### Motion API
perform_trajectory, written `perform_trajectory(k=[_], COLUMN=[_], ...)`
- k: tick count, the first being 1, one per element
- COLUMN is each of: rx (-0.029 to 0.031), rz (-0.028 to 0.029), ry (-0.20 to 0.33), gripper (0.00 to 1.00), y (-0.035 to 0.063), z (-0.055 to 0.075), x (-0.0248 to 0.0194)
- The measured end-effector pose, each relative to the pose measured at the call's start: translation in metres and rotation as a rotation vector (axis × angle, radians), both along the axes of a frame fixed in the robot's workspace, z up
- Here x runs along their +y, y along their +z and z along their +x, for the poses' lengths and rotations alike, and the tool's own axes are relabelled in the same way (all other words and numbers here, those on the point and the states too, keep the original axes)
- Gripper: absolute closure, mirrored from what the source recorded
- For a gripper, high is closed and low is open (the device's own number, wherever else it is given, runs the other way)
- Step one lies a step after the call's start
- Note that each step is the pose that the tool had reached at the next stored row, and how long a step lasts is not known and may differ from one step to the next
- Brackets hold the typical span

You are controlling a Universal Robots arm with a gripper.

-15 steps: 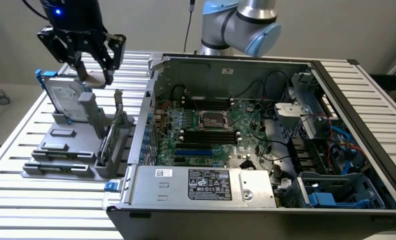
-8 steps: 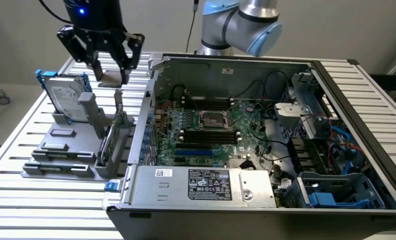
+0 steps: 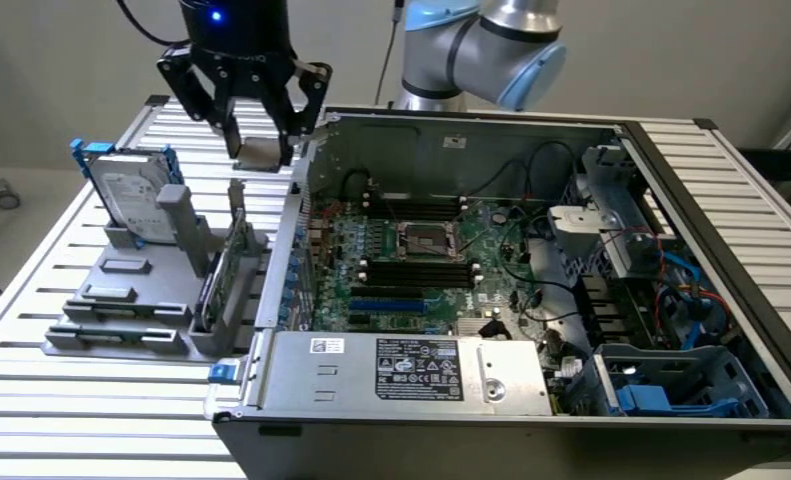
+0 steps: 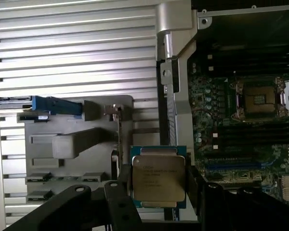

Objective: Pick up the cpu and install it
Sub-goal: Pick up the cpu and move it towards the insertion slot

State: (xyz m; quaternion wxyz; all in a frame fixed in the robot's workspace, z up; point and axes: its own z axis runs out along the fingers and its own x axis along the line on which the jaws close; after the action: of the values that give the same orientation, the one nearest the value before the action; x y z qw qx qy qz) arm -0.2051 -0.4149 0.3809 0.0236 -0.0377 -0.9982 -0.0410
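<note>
The cpu (image 4: 158,177), a flat square chip with a silvery top and a thin blue-green rim, sits between my black fingers (image 4: 120,195) in the wrist view. My gripper (image 3: 259,150) is shut on the cpu (image 3: 258,154). It hangs in the air above the slatted table, just outside the back corner of the open computer case (image 3: 308,160) on the exterior view's left. The empty processor socket (image 3: 419,240) lies in the middle of the motherboard, flanked by black memory slots (image 3: 415,275). The socket (image 4: 260,98) stands apart from the chip in the wrist view.
A grey fixture (image 3: 128,300) on the exterior view's left holds an upright hard drive in a blue bracket (image 3: 135,195) and an upright card (image 3: 228,270). The power supply (image 3: 402,370) fills the case's near side. Cables and drive bays (image 3: 635,260) crowd the exterior view's right.
</note>
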Motion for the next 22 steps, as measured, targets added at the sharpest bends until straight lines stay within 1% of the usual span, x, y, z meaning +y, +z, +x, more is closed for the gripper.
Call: perform_trajectory(k=[8,14,18,22], rx=[0.0013,0.0012,0.0012,0.0013], rz=[0.0025,0.0031,0.0030,0.0029], ry=[0.000,0.000,0.000,0.000], gripper=[0.45,0.45,0.45,0.45], y=[0.0089,0.0095,0.0071,0.0003], z=[0.037,0.064,0.082,0.100], x=[0.0000,0.0003,0.0033,0.0101])
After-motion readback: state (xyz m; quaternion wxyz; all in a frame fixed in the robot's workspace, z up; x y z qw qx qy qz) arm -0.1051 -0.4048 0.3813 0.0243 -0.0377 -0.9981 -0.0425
